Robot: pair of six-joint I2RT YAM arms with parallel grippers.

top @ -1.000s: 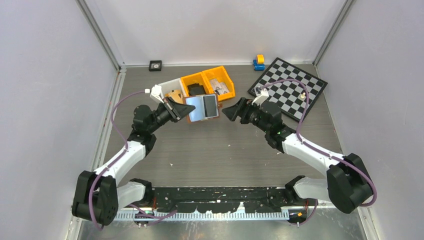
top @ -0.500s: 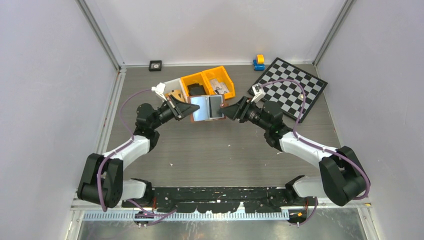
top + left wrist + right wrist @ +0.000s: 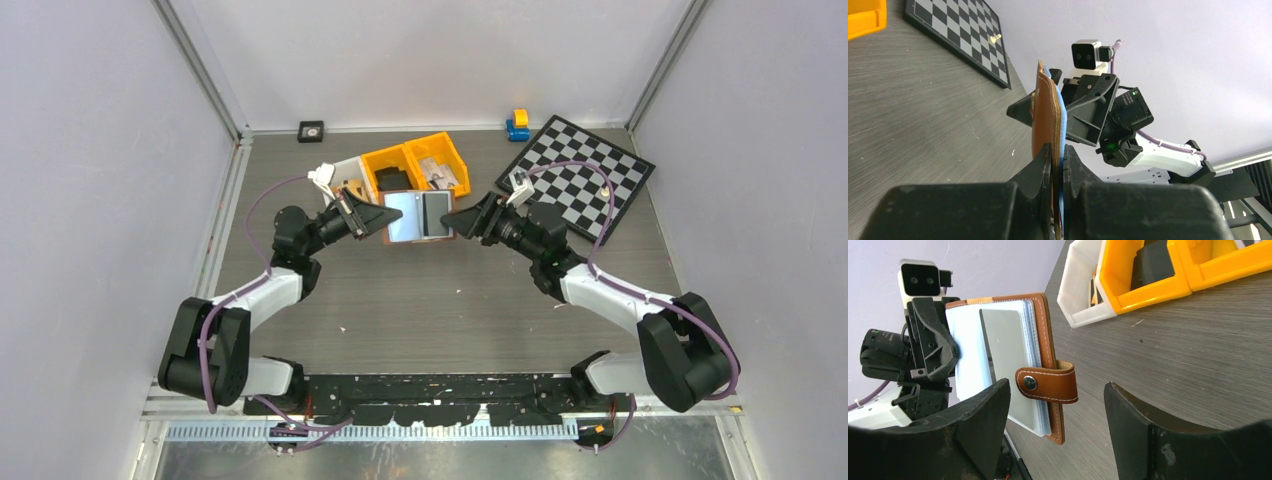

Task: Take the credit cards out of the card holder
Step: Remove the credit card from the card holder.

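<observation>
The card holder (image 3: 418,216) is a reddish-brown leather wallet, held open in the air above the table in front of the bins. My left gripper (image 3: 377,219) is shut on its left edge; the left wrist view shows the holder (image 3: 1043,115) edge-on between my left gripper's (image 3: 1058,152) jaws. Pale blue sleeves and a grey credit card (image 3: 1007,342) face up inside the card holder (image 3: 1049,335). Its snap strap (image 3: 1047,385) hangs between the spread fingers of my right gripper (image 3: 1057,390). My right gripper (image 3: 453,219) is open at the holder's right edge.
Two yellow bins (image 3: 452,152) and a white bin (image 3: 336,170) with small items stand just behind the holder. A chessboard (image 3: 580,175) lies at the back right, a blue and yellow toy (image 3: 518,125) behind it. A small black square (image 3: 311,130) sits at the back wall.
The left gripper moved slightly right, closer to the right gripper. The right gripper stayed near the holder's right edge. The holder shifted slightly right in the left gripper.
</observation>
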